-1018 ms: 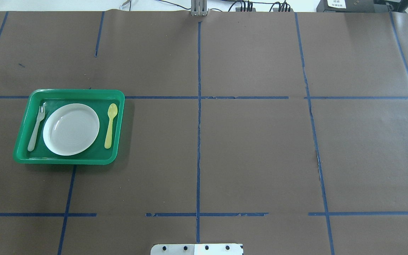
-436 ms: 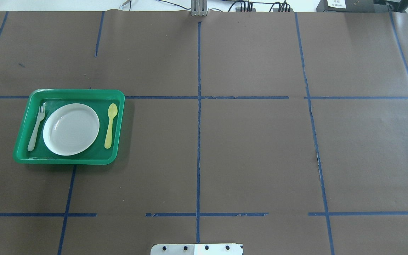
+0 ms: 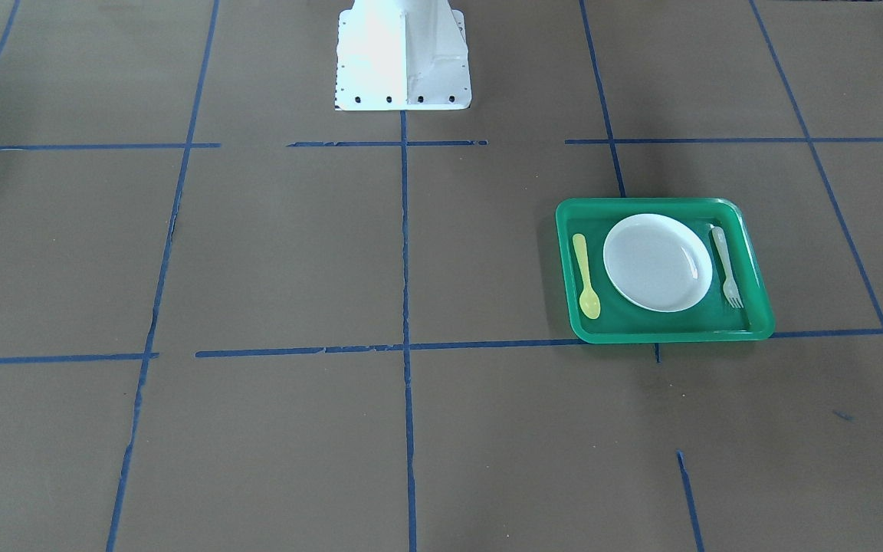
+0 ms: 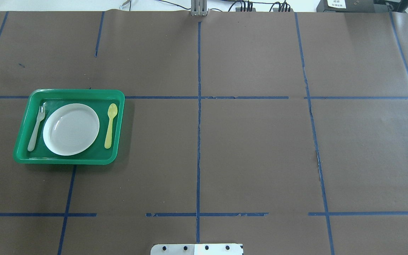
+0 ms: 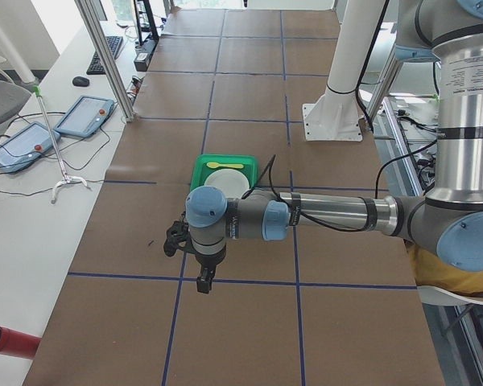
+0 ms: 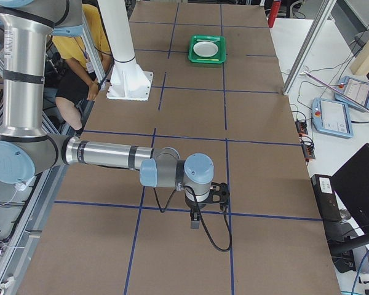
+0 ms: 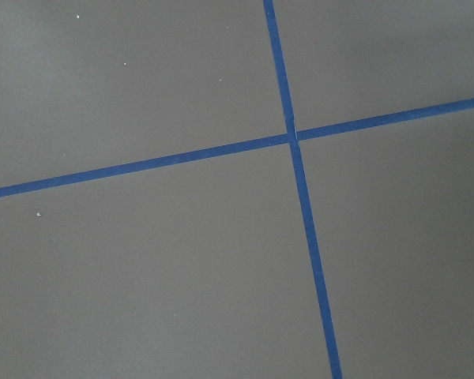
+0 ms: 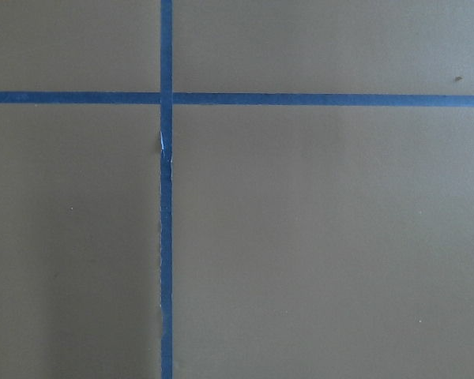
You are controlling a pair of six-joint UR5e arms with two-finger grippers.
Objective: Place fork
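Laid as a place setting, the fork (image 4: 36,128) lies beside the plate (image 4: 71,129) in the tray (image 4: 69,92) near the worktop's left edge, while the left gripper (image 5: 203,281) and right gripper (image 6: 195,220) hang clear, their opening impossible to tell

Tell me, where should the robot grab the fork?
Probably the handle end, from straight above. The fork lies flat in the tray, and there the round plate curves away, leaving room on both sides.
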